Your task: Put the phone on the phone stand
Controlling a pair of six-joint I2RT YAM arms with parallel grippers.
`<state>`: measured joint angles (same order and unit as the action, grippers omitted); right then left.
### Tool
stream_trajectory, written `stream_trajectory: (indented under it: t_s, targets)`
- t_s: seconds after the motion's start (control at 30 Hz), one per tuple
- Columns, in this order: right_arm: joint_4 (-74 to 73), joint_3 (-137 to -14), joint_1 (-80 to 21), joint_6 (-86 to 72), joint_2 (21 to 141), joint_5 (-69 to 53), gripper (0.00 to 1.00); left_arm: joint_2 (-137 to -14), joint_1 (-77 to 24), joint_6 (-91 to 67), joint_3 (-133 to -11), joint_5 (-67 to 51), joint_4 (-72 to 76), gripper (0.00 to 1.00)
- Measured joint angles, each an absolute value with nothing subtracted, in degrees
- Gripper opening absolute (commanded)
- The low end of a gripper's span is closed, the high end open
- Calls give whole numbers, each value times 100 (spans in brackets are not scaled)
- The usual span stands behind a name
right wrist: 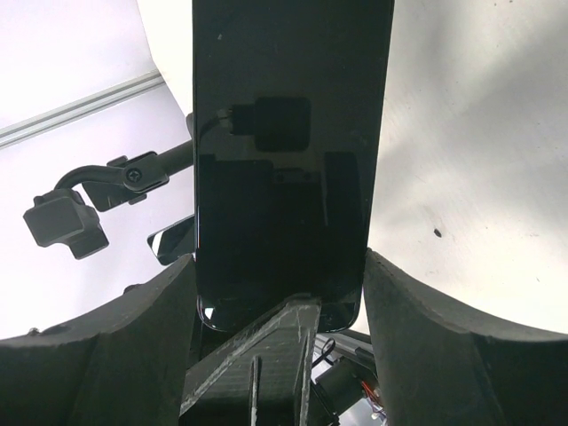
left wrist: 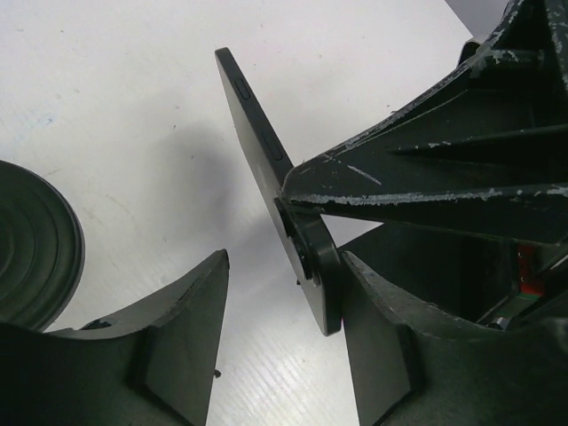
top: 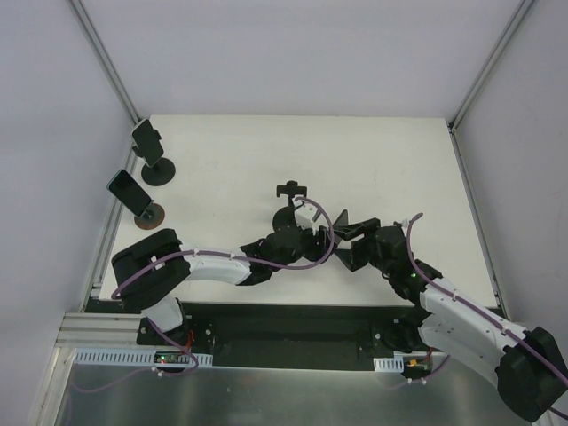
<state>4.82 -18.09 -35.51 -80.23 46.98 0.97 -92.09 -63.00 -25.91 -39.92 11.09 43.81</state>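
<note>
The black phone point(right wrist: 284, 133) is gripped by its side edges in my right gripper point(right wrist: 277, 257), a little above the table. In the left wrist view the phone point(left wrist: 257, 133) shows edge-on and tilted. Its lower corner rests against the right finger point(left wrist: 382, 346) of my left gripper point(left wrist: 284, 266), whose jaws are half open and closing around it. The left finger point(left wrist: 177, 346) is well apart from the phone. The two grippers point(top: 327, 241) point(top: 348, 235) meet at the table's middle front. The empty black phone stand point(top: 288, 202) is just behind them; its round base point(left wrist: 35, 244) and clamp point(right wrist: 71, 222) show in the wrist views.
Two other stands, each holding a phone point(top: 146, 142) point(top: 129, 191), are at the table's left edge. White walls and metal frame rails enclose the white table point(top: 390, 169). A purple cable runs along each arm.
</note>
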Motion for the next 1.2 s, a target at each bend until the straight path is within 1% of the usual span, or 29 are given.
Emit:
stream_trajectory:
  t_s: [0.03, 0.07, 0.13, 0.2, 0.23, 0.27, 0.3, 0.33, 0.4, 0.43, 0.47, 0.5, 0.63, 0.7, 0.83, 0.93, 1.03, 1.1, 1.2]
  targets:
    - [480, -1811, -3553, -8020, 4698, 86, 1, -9244, -6302, -2576, -4042, 1103, 4340, 41]
    - [464, -1822, -3566, -8020, 4698, 84, 1, -9268, -6302, -2561, -4075, 1098, 4316, 28]
    - [425, -1841, -3605, -8020, 4694, 97, 1, -9275, -6305, -2541, -4125, 1083, 4278, 20]
    - [397, -1844, -3667, -8014, 4665, 126, 1, -9275, -6344, -2438, -4206, 1066, 4204, 5]
    - [379, -1844, -3686, -8036, 4641, 161, 7, -9275, -6361, -2436, -4254, 1076, 4112, 0]
    - [384, -1844, -3704, -8018, 4615, 185, 13, -9275, -6370, -2399, -4296, 1109, 3975, 0]
    - [405, -1850, -3717, -8007, 4550, 150, 21, -9279, -6364, -2324, -4320, 1100, 3881, 0]
    - [412, -1859, -3760, -7990, 4486, 93, 46, -9279, -6353, -2290, -4355, 1107, 3730, 0]
    - [414, -1863, -3830, -7918, 4353, -1, 69, -9279, -6331, -2209, -4377, 1107, 3472, 0]
    - [410, -1863, -3830, -7776, 4289, -56, 88, -9271, -6329, -2176, -4377, 1100, 3358, 0]
    - [403, -1863, -3809, -7594, 4219, -113, 97, -9244, -6331, -2150, -4375, 1092, 3242, 0]
    - [395, -1863, -3780, -7454, 4160, -176, 97, -9198, -6331, -2137, -4375, 1063, 3098, 0]
    - [-174, -2010, -3531, -5977, 3820, -561, 96, -8606, -6329, -2032, -4283, 891, 2438, 0]
    - [-526, -2272, -3326, -4912, 3802, -934, 96, -8171, -6281, -1979, -4215, 609, 2152, 0]
    - [-1723, -3485, -3033, -2491, 4228, -1566, 96, -7140, -5966, -1846, -4130, -489, 1396, 0]
    - [-2084, -4108, -2941, -1081, 4394, -2117, 97, -6578, -5603, -1651, -4134, -1378, 829, 0]
    - [-2073, -4158, -2877, -412, 4427, -3026, 99, -6160, -5190, -1468, -4143, -2296, 115, 0]
    - [-2058, -4160, -2875, -89, 4578, -3719, 95, -5913, -4877, -1391, -4154, -2884, -366, 0]
    - [-1916, -4154, -2982, 84, 4831, -4525, 94, -5638, -4495, -1350, -4202, -3616, -851, 0]
